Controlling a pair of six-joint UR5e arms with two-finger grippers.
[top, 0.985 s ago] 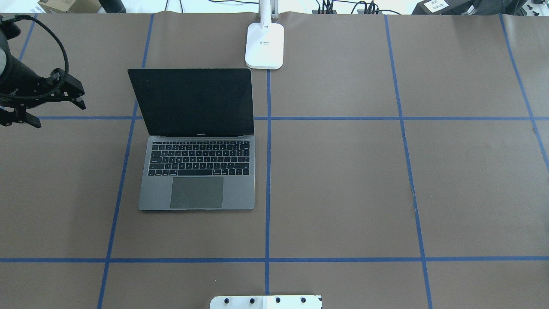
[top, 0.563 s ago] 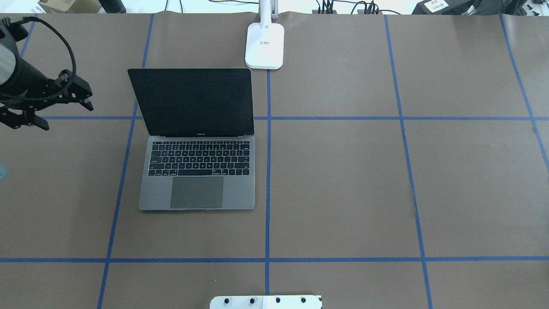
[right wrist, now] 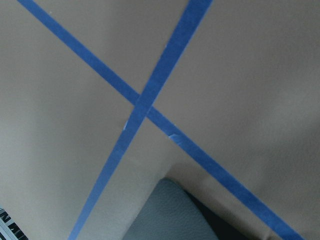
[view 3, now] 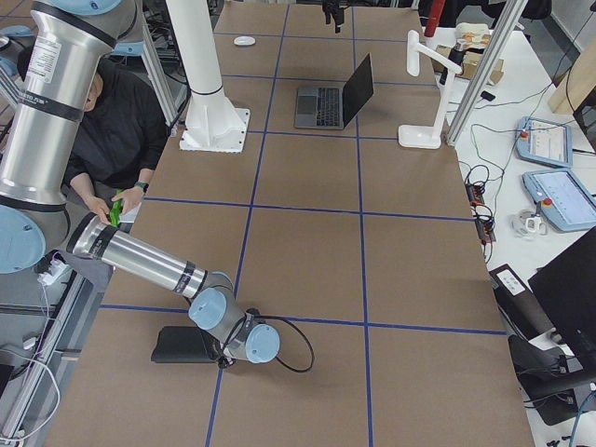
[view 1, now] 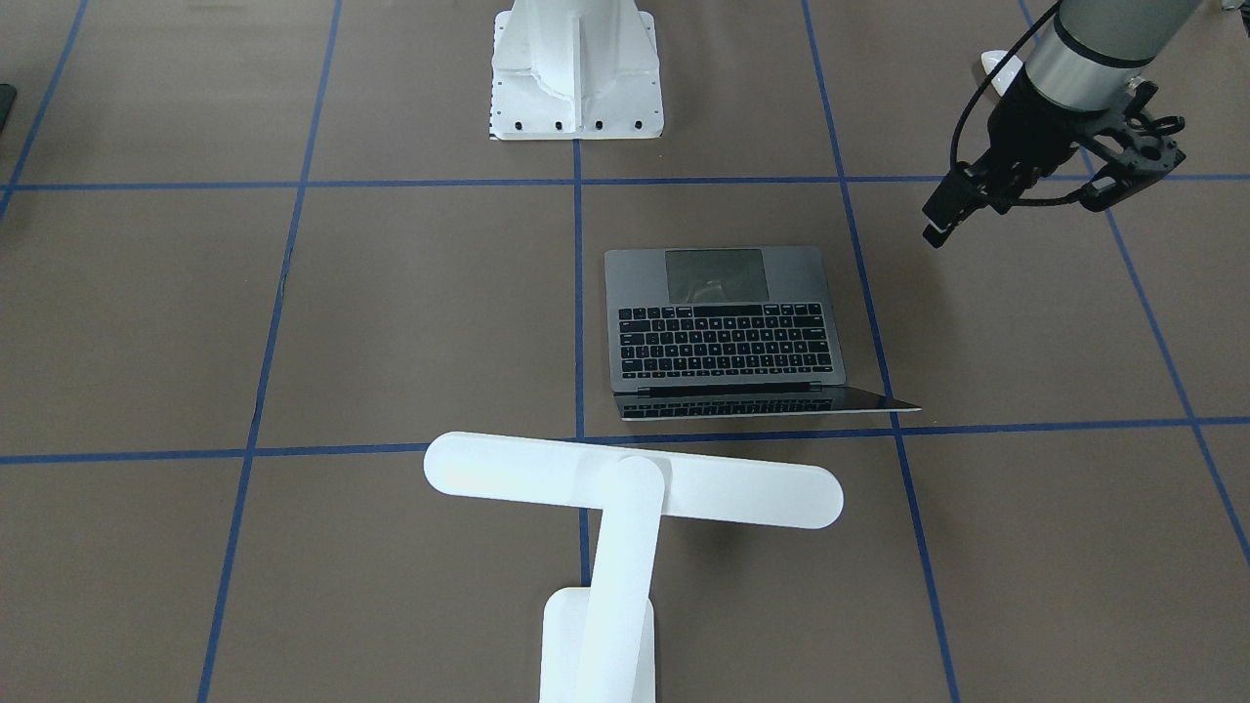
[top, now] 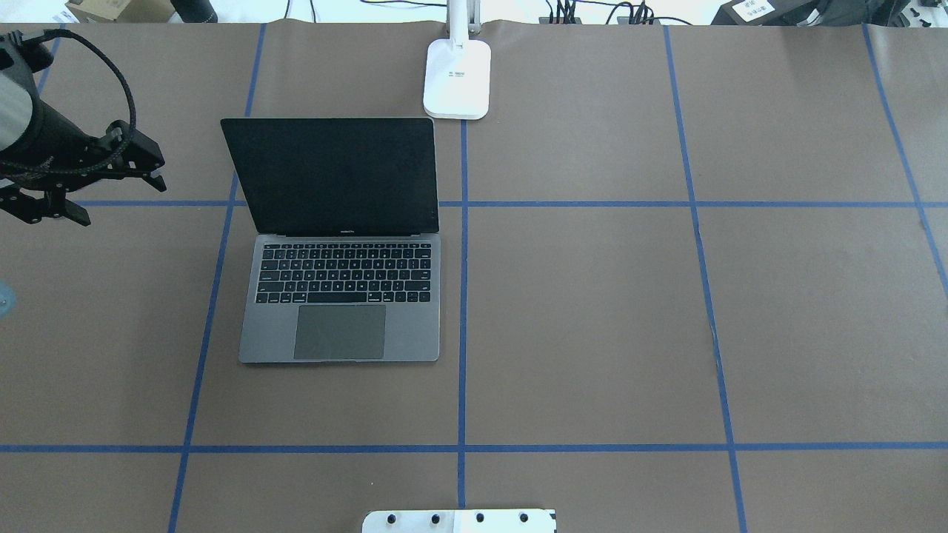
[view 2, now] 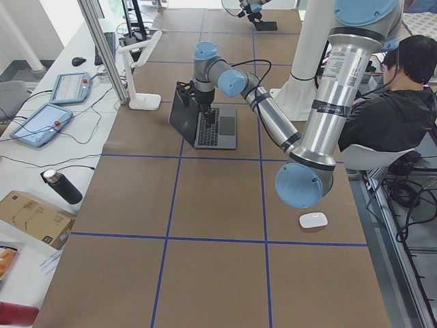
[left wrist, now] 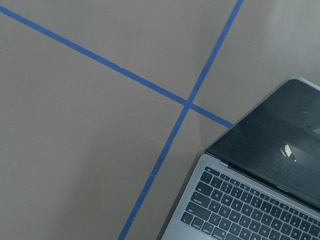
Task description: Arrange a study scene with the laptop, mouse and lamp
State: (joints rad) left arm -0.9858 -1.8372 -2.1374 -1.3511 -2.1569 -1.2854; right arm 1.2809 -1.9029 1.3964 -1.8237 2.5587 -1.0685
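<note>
The laptop point(top: 341, 296) stands open left of the table's centre line, screen dark; it also shows in the front view point(view 1: 723, 327) and the left wrist view point(left wrist: 260, 205). The lamp point(view 1: 633, 480) stands behind it, base point(top: 457, 78) at the far edge. The mouse point(view 2: 313, 220) lies near the robot's side at the left end, partly behind the left arm in the front view point(view 1: 994, 64). My left gripper point(top: 118, 198) hangs open and empty left of the laptop screen. My right gripper point(view 3: 222, 356) is low beside a black mousepad point(view 3: 182, 345); I cannot tell its state.
A white bolted pedestal point(view 1: 576, 68) stands at the robot's edge. Blue tape lines cross the brown table cover. A seated person point(view 2: 389, 109) is beside the table. Tablets and cables lie past the far edge point(view 3: 549, 168).
My left gripper has moved a little to the right, toward the laptop, still open. Laptop and lamp have not moved.
</note>
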